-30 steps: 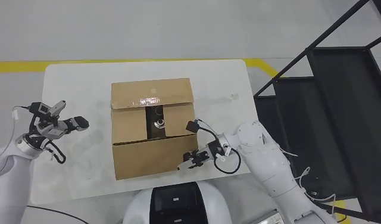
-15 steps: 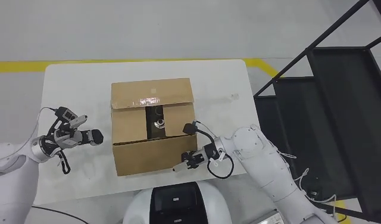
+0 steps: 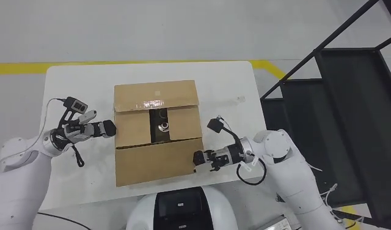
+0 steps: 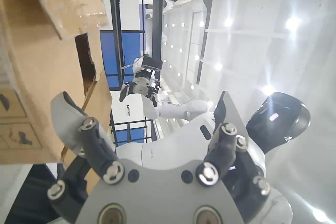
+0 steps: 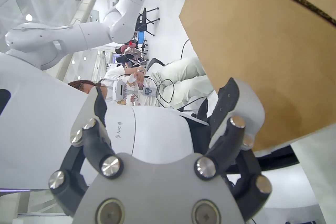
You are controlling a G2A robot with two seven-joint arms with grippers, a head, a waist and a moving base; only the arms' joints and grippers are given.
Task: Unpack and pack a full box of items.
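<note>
A brown cardboard box (image 3: 156, 107) stands in the middle of the white table (image 3: 73, 83). Its top flaps are mostly folded shut, and a narrow gap (image 3: 160, 126) between them shows something dark inside. My left gripper (image 3: 107, 128) is open at the box's left side, close to the wall; the left wrist view has the box (image 4: 39, 64) beside one finger (image 4: 67, 109), with nothing between the jaws (image 4: 145, 114). My right gripper (image 3: 199, 158) is open at the box's front right corner. There one finger (image 5: 231, 99) lies against the box wall (image 5: 257, 46).
A small clear scrap (image 3: 240, 98) lies on the table right of the box. A black metal stair frame (image 3: 342, 107) stands beyond the table's right edge. Bare table lies behind the box and at the far left.
My left arm has swung right across the table, up to the box's left side. The right gripper stayed at the front right corner, shifting slightly, while that arm's elbow swung outward.
</note>
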